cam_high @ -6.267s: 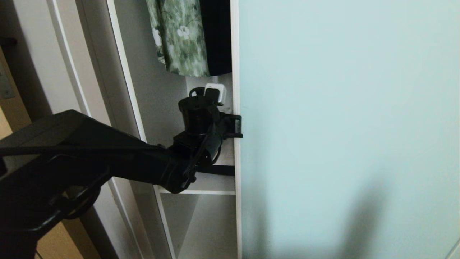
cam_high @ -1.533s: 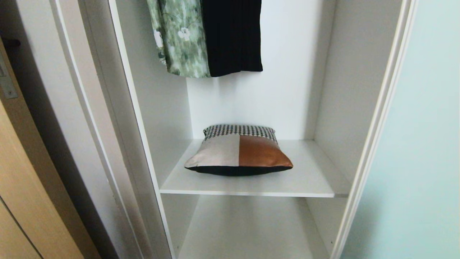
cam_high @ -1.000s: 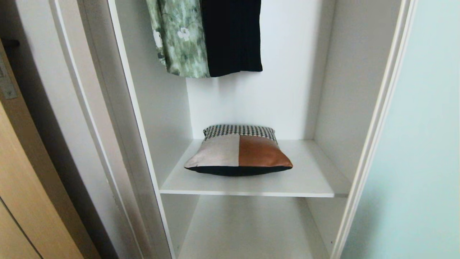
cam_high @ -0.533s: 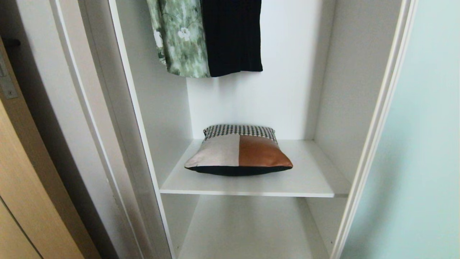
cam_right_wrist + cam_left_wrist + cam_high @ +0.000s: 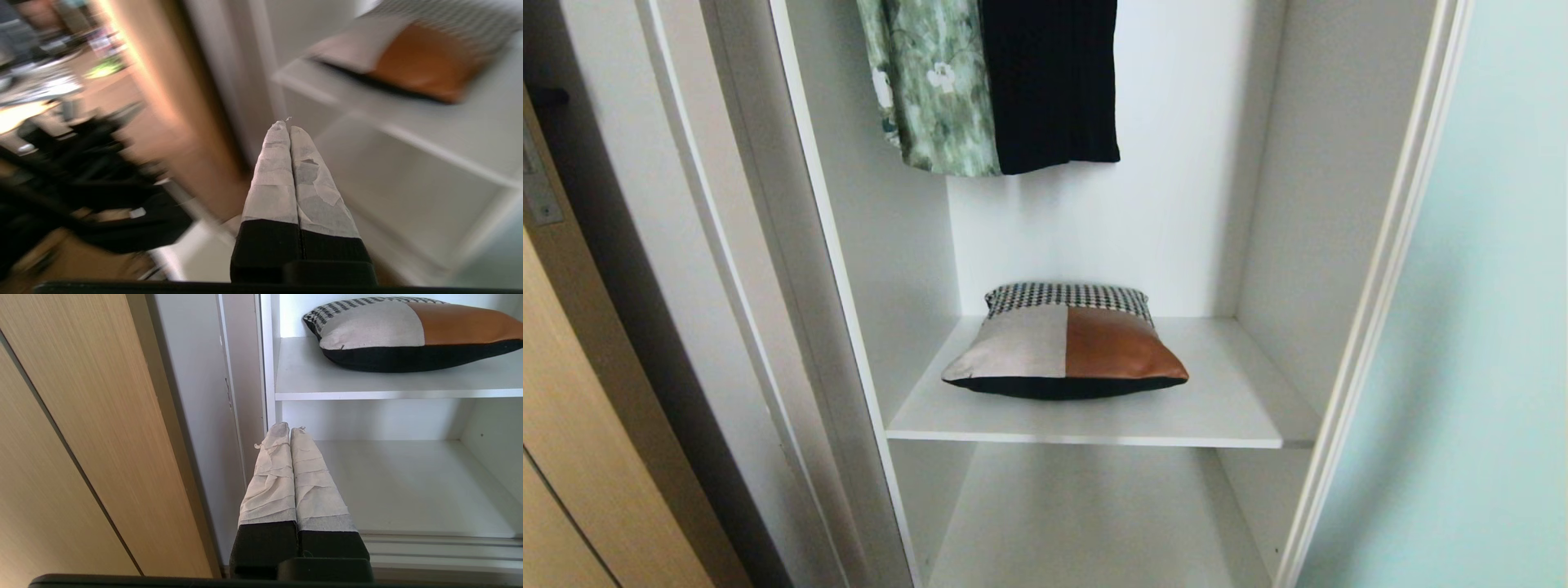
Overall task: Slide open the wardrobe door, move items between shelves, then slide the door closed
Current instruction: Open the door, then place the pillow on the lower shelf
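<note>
The frosted pale blue-green sliding wardrobe door [image 5: 1470, 327] stands slid to the right, leaving the white interior open. The patchwork cushion [image 5: 1066, 343] lies flat on the upper shelf [image 5: 1225, 408]; a bare lower shelf [image 5: 1086, 523] sits beneath it. No arm shows in the head view. My left gripper [image 5: 290, 430] is shut and empty, low beside the wardrobe's left post, below the cushion [image 5: 408, 330] and level with the lower shelf [image 5: 400, 486]. My right gripper [image 5: 284, 127] is shut and empty, in front of the shelves, with the cushion [image 5: 416, 57] up beyond it.
A green floral garment [image 5: 931, 82] and a black garment [image 5: 1049, 82] hang above the cushion. A tan wooden door [image 5: 572, 425] with a latch plate stands left of the wardrobe. The door track [image 5: 445, 547] runs along the wardrobe's bottom front.
The head view is the same over the last second and a half. Six seconds ago the left arm was at the door's edge and the door covered most of the opening; now the door is open.
</note>
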Robot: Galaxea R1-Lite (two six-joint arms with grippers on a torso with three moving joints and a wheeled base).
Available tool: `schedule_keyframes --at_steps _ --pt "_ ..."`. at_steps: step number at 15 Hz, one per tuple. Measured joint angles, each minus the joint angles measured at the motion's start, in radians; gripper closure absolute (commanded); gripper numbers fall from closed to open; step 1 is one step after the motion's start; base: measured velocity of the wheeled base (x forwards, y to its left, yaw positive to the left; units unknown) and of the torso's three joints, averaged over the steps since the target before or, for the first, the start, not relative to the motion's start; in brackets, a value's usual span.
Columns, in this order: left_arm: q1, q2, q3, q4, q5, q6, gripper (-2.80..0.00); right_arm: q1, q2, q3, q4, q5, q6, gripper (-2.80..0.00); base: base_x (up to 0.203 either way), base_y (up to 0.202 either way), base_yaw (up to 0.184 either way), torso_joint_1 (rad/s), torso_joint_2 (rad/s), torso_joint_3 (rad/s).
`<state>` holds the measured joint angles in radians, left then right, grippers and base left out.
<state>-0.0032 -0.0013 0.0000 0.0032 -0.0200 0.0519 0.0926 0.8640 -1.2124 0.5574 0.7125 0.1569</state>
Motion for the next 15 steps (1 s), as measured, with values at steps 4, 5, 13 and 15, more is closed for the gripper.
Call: schedule_keyframes --at_steps 4,5,13,15 --pt "0.000 0.000 0.000 0.000 0.000 0.000 0.00 0.144 0.105 -0.015 0.001 -0.009 0.016 0.00 0.000 0.000 0.000 0.000 0.00 0.000" --pt "0.000 0.000 0.000 0.000 0.000 0.000 0.00 0.175 0.137 -0.016 -0.001 -0.035 0.018 0.00 0.000 0.000 0.000 0.000 0.00 0.000" --pt "0.000 0.000 0.000 0.000 0.000 0.000 0.00 0.462 0.386 -0.022 -0.153 -0.335 0.228 0.00 0.000 0.000 0.000 0.000 0.00 0.000" --pt "0.000 0.000 0.000 0.000 0.000 0.000 0.00 0.514 0.453 -0.022 -0.208 -0.381 0.285 0.00 0.000 0.000 0.000 0.000 0.00 0.000"
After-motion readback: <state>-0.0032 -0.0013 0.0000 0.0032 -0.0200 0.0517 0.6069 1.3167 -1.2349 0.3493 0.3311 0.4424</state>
